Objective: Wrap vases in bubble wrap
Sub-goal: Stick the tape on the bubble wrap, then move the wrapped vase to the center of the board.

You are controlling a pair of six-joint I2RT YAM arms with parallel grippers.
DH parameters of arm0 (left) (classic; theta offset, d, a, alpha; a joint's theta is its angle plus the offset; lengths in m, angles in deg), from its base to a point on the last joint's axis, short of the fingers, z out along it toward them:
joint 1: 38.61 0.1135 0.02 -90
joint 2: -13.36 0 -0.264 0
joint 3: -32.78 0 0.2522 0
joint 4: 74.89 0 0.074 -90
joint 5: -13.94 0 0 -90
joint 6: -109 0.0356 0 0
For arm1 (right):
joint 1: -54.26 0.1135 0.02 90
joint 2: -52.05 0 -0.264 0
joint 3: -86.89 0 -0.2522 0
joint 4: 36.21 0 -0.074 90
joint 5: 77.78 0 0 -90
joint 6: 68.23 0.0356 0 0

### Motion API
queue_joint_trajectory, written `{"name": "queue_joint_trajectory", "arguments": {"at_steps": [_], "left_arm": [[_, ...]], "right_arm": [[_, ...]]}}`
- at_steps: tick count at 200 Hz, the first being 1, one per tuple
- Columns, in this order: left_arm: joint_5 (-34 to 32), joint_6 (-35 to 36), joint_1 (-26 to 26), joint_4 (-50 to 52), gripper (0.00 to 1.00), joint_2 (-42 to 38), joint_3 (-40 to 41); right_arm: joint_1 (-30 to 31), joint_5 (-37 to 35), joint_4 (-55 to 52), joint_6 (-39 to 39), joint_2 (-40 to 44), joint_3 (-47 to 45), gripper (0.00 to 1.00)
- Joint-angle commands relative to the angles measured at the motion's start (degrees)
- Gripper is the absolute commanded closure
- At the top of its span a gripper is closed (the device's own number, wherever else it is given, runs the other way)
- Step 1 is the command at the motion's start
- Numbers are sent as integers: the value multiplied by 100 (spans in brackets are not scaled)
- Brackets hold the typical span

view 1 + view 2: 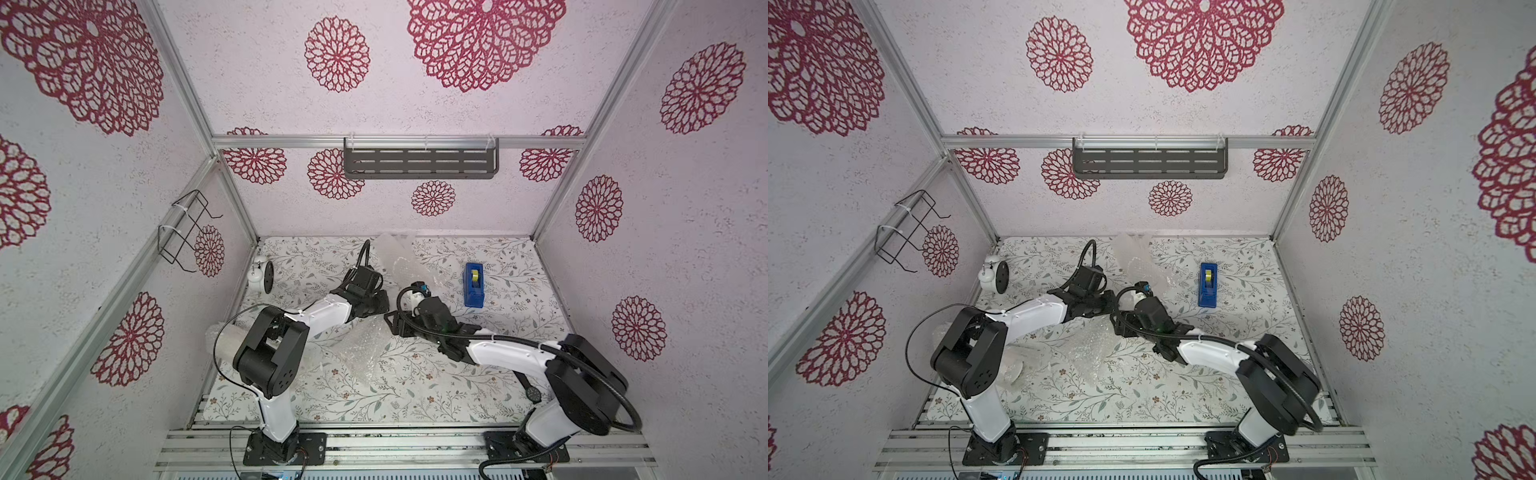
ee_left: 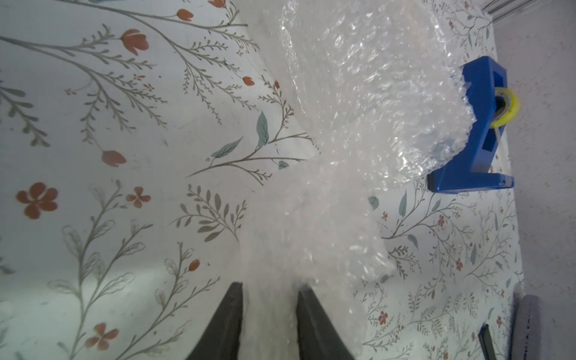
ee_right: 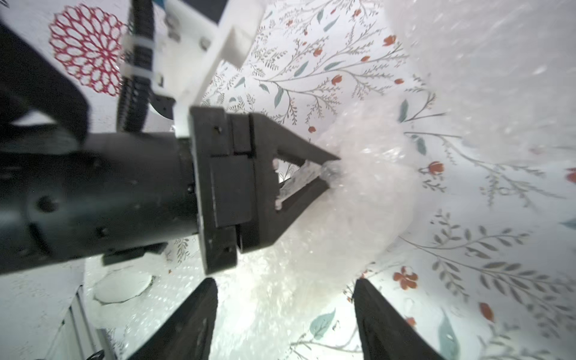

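Crinkly clear bubble wrap (image 2: 358,103) runs from beside the blue dispenser into my left gripper (image 2: 269,285), which is shut on a bunched end of it. The right wrist view shows the same pinch, the left gripper (image 3: 332,171) closed on the wrap. My right gripper (image 3: 285,280) stands open just beside it, with wrap lying under its jaws. In both top views the two grippers (image 1: 384,301) (image 1: 389,323) meet mid-table. Another loose sheet (image 1: 361,353) lies nearer the front. A wrapped vase (image 1: 1013,370) lies under the left arm's elbow, showing its white round end.
A blue tape dispenser (image 1: 473,284) stands right of the grippers. A white alarm clock (image 1: 261,274) sits at the far left by the wall. A wire rack (image 1: 187,232) hangs on the left wall and a grey shelf (image 1: 419,158) on the back wall.
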Motion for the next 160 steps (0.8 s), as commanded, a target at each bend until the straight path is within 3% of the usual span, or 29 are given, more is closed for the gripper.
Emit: {"name": "queue_joint_trajectory", "arguments": {"at_steps": [1,33,55,98,160], "left_arm": [[-182,402,28,1271,56,-230,-47],[-339,667,-15,1876,18,-898,-235],[-451,894,-32,2112,0,-1391,-72],[-1004,969,-570,2113,2,-2011,544],[-1190,1192,-921,2320,2,-1290,208]], "right_arm": [[-109,-6,2,-531,832,-373,27],[-492,-520,-565,-894,1608,-874,25],[-705,-587,-646,-981,1973,-1159,24],[-901,-719,-772,-1025,2269,-1408,24],[-1011,-506,-538,-922,2068,-1474,23]]}}
